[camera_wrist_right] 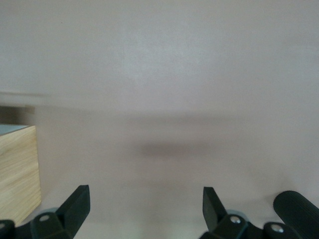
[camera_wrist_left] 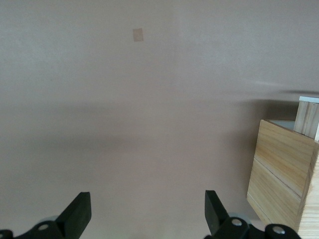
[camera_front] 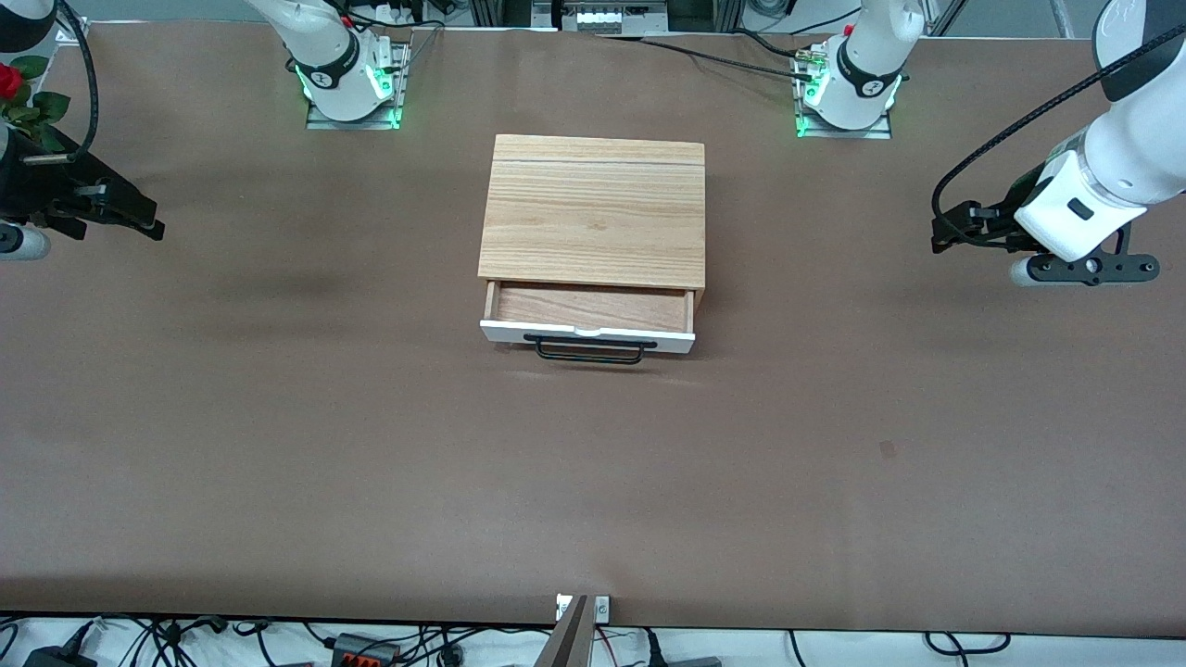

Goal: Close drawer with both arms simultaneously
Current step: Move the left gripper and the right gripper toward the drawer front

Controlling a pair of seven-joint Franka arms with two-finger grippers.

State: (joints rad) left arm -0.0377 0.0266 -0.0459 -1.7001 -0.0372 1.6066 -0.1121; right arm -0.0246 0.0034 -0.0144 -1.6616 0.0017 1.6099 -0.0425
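While the drawer (camera_front: 587, 326) sits part open mid-table (camera_front: 278, 445), well apart from both wide-open, empty grippers, left gripper (camera_wrist_left: 148, 211) and right gripper (camera_wrist_right: 145, 209) should meet its white front together, pushing evenly to avoid skewing.

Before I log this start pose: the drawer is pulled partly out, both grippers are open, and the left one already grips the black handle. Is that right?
Not quite. The left gripper holds nothing; it is over bare table toward the left arm's end, apart from the black handle, as the front view shows. The drawer is partly out, and the right gripper is open too.
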